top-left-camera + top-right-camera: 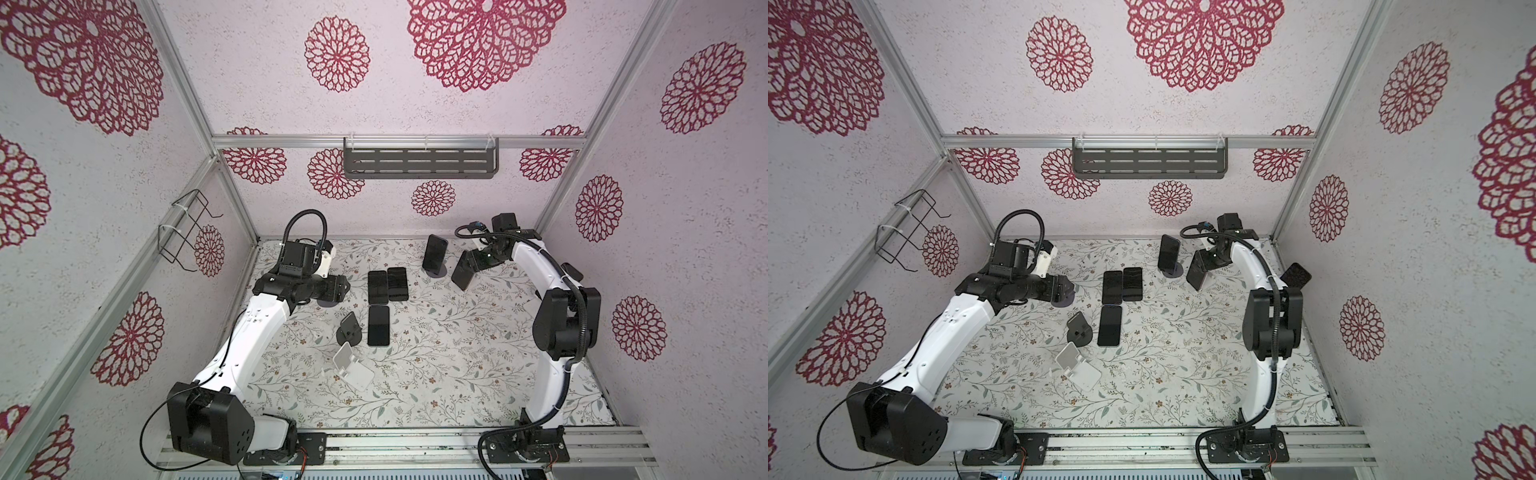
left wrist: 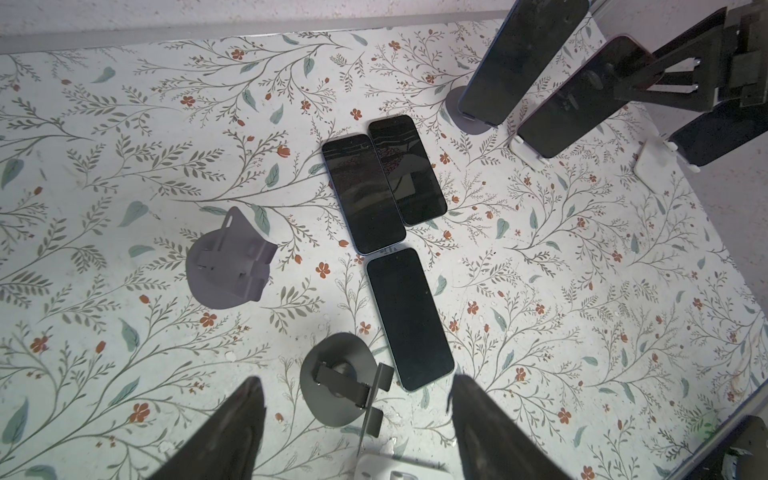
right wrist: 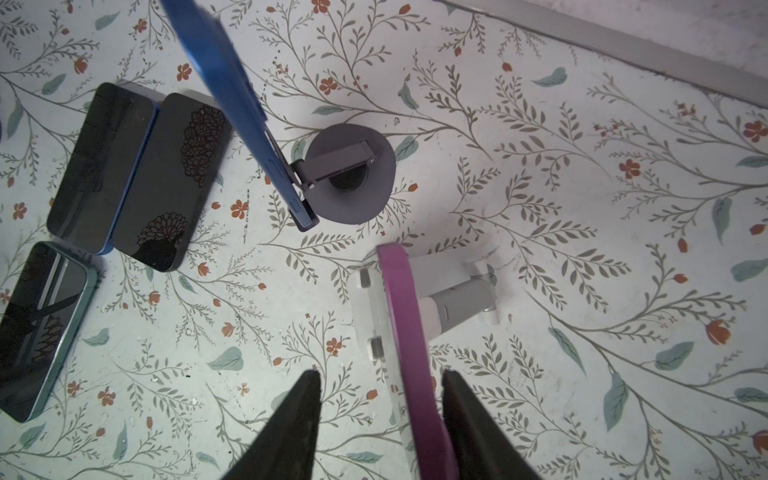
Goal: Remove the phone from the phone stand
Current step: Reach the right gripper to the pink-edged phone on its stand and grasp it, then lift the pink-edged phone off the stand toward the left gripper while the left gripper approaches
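Right pincer stands partly open astride the top edge of the purple phone and is not yet clamped on it. One finger appears to touch the phone's back, while the other finger is apart from the screen side, with bare mat showing in the gap.

I judge the step in hand to be the closing grasp. To do it well, the pincer should shift slightly so the phone sits midway between the fingers. Otherwise the touching finger may push the phone over before the other one arrives. Once closed, the pull should follow the phone's own lean, up and out of the lip of the white stand, not sideways. That stand looks light and could lift or tip with the phone. The blue phone on its round grey stand is just to the left, so the lift needs to stay clear of it.

In both top views the purple phone leans on its stand toward the back of the mat, just right of centre, directly under the right pincer. The left pincer hangs wide and empty, well apart on the left.
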